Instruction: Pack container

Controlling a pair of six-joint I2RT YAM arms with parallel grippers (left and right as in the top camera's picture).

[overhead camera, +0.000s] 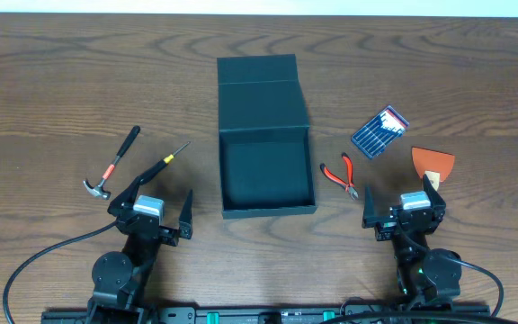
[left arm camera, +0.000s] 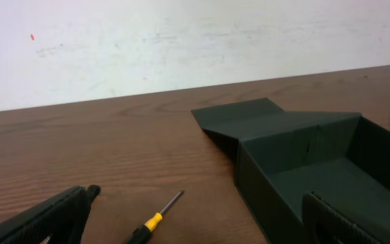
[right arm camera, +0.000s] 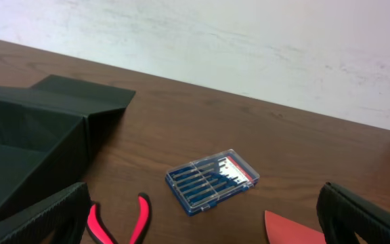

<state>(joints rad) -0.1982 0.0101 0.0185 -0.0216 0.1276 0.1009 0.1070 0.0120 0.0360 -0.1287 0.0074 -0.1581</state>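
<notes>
Both the left end effector [overhead camera: 154, 209] and the right end effector [overhead camera: 404, 205] were seen overhead spread wide and empty — the container [overhead camera: 266, 171] lay open between them. From the left wrist, the screwdriver [left arm camera: 153, 222] would best be gripped mid-handle; from the right wrist, the pliers [right arm camera: 141, 215] lay nearest.

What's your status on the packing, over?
Left gripper open, empty. Right gripper open, empty. Container lid open, nothing inside. Nothing in the way; pliers, screwdriver lie beside it.

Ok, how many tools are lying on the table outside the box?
5. Hammer and screwdriver left of the box; red pliers, a blue case of small screwdrivers and an orange scraper to its right. None seem hidden.
</notes>
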